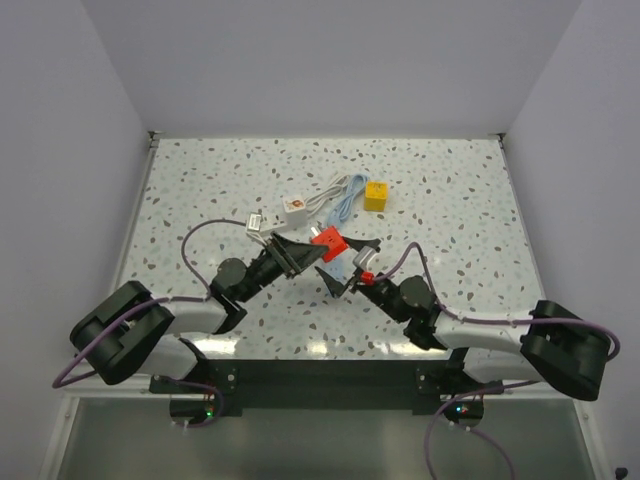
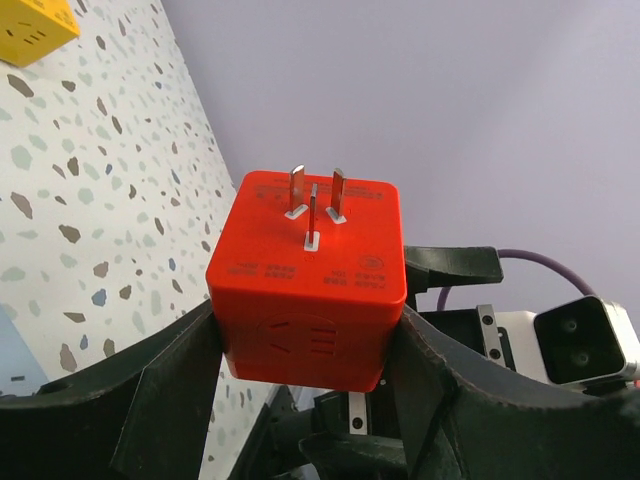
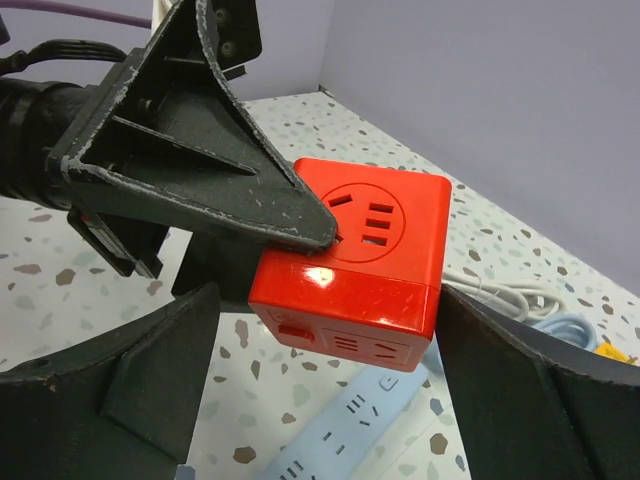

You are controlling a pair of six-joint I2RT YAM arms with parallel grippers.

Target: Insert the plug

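Observation:
The plug is a red cube (image 1: 327, 240) with three metal prongs on one face (image 2: 315, 200) and sockets on its other faces. My left gripper (image 2: 310, 335) is shut on it, one finger pressed on each side, and holds it above the table. My right gripper (image 3: 325, 300) stands open around the same red cube (image 3: 370, 260). Its left finger is well clear, and its right finger lies close to the cube's lower corner. A light blue power strip (image 3: 360, 425) lies flat on the table under the cube.
A white cube (image 1: 296, 208) and a yellow cube (image 1: 376, 195) sit on the speckled table (image 1: 200, 190) behind the arms, with a white cable (image 1: 328, 190) and a blue cable (image 1: 347, 203) between them. White walls close in the table on three sides.

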